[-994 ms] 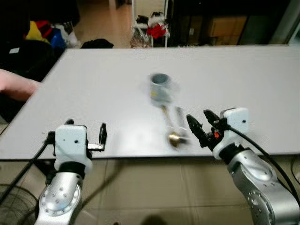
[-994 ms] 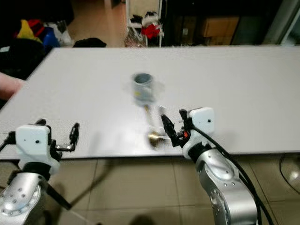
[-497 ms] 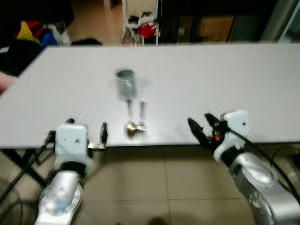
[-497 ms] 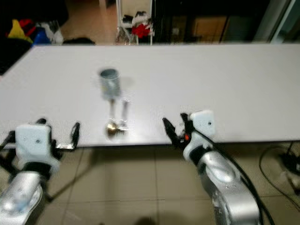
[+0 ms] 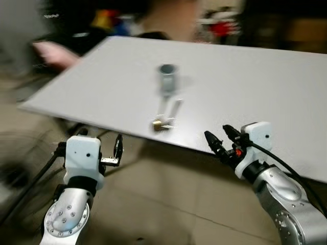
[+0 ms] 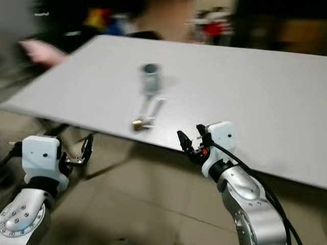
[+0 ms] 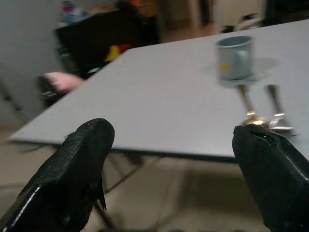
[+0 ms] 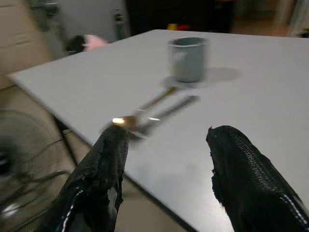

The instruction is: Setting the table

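Blurred, tilted grey table (image 6: 245,87) with a grey cup (image 6: 150,77) standing on it, and two utensils (image 6: 148,115) lying side by side just in front, near the edge. Left gripper (image 6: 86,151) and right gripper (image 6: 190,144), both fingers apart, held in front of the table edge over tiled floor (image 6: 138,204). A pink shape beyond the table's left edge.

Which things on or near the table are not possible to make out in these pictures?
- Utensils beside the cup: motion blur hides whether fork or spoon, eye views.
- Cup's yellow mark: blurred, left wrist view.
- Pink shape at the table's far-left edge: too smeared to identify.
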